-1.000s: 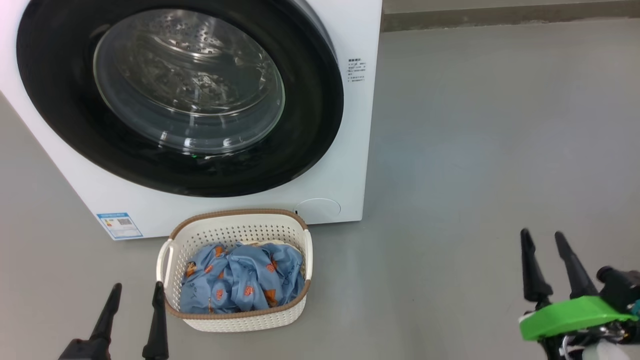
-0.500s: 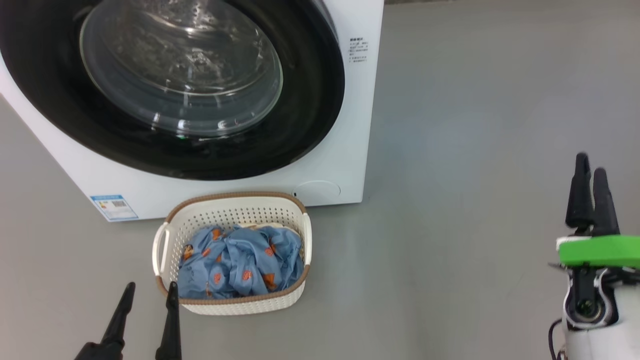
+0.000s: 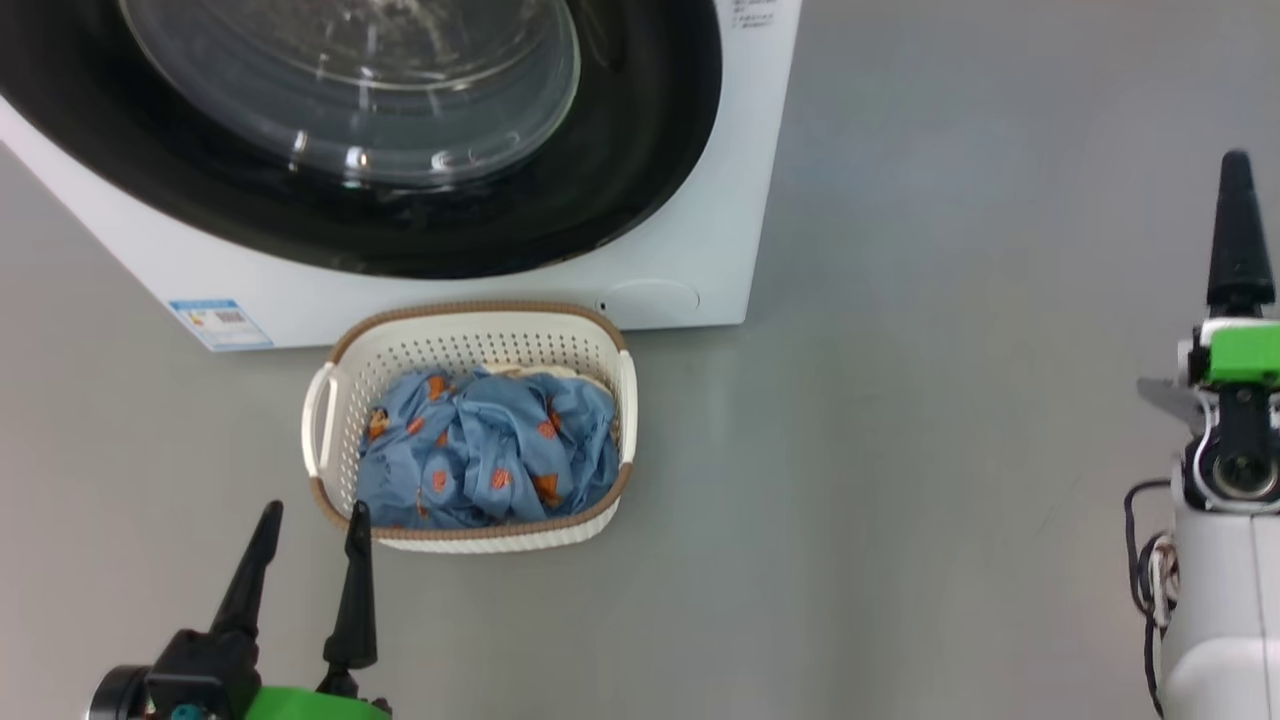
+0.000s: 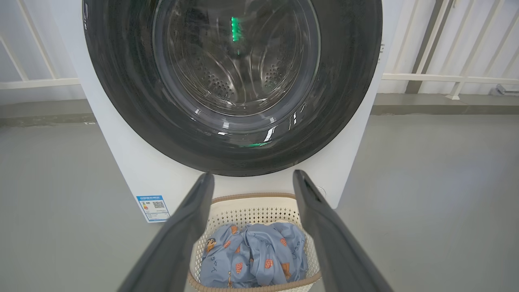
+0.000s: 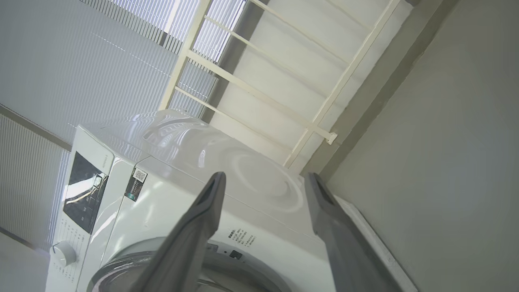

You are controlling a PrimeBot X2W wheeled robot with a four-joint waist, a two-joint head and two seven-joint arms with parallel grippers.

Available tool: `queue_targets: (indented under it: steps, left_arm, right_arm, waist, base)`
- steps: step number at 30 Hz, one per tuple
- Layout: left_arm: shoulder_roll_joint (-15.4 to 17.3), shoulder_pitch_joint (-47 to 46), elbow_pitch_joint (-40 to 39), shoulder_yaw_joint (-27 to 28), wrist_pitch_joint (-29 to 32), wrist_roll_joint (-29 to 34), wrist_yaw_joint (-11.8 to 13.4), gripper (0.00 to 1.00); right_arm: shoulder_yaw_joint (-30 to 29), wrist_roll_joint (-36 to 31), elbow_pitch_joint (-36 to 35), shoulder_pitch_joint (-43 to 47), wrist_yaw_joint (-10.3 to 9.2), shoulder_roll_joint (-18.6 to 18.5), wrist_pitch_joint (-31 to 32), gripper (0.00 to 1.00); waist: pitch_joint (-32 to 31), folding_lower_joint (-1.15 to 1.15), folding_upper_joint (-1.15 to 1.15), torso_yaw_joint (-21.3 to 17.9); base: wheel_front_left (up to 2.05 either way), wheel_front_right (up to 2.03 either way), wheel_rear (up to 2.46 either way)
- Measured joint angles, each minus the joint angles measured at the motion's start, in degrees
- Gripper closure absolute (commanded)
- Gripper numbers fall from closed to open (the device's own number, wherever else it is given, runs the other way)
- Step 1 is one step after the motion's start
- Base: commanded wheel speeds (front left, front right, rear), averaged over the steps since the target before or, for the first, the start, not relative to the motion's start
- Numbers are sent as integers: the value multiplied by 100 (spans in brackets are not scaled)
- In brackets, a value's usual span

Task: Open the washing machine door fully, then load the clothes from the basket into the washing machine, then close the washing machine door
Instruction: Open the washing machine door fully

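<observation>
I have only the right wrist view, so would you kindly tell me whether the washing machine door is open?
Observer: Yes, slightly; the right wrist view shows the washing machine door standing off from the washing machine, ajar.
Operator: Thank you. Where is the basket?
Observer: The basket stands on the floor right before the machine, holding the clothes.
Operator: And the left hand?
Observer: The left hand is open and empty, by the basket's near left corner.

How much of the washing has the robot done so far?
Nothing is done yet. The washing machine door is ajar, and the clothes lie in the basket. Both grippers are open and empty: the left gripper hovers near the basket, and the right gripper points toward the washing machine. Left to do: open the door fully, load the clothes, close it.
</observation>
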Motion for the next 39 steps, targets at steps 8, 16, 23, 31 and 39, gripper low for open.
queue_targets:
  steps: [8,16,23,31,39]
  left_arm:
    - [-1,-321,37,-158,0,-22,0,0]
    - [-4,-627,103,-358,0,-110,1,0]
    - [-8,-766,132,-459,0,-165,8,0]
    - [-19,-898,116,-594,0,-214,11,0]
    - [-22,-1076,71,-734,-1,-272,19,0]
  right_arm:
    - [-321,606,428,-784,0,20,814,100]
    - [-375,793,836,-1525,-1,34,1828,100]
    - [-414,755,1235,-2167,-1,36,2673,100]
    - [-632,573,1705,-2935,-1,16,3322,100]
    - [-816,227,2148,-3827,-2,23,3856,100]
  waist:
    - [461,0,0,127]
    - [832,0,0,258]
    - [1019,0,0,401]
    - [1233,0,0,589]
    - [1495,0,0,755]
  base:
    - [0,0,0]
    - [0,0,0]
    - [0,0,0]
    - [0,0,0]
    - [0,0,0]
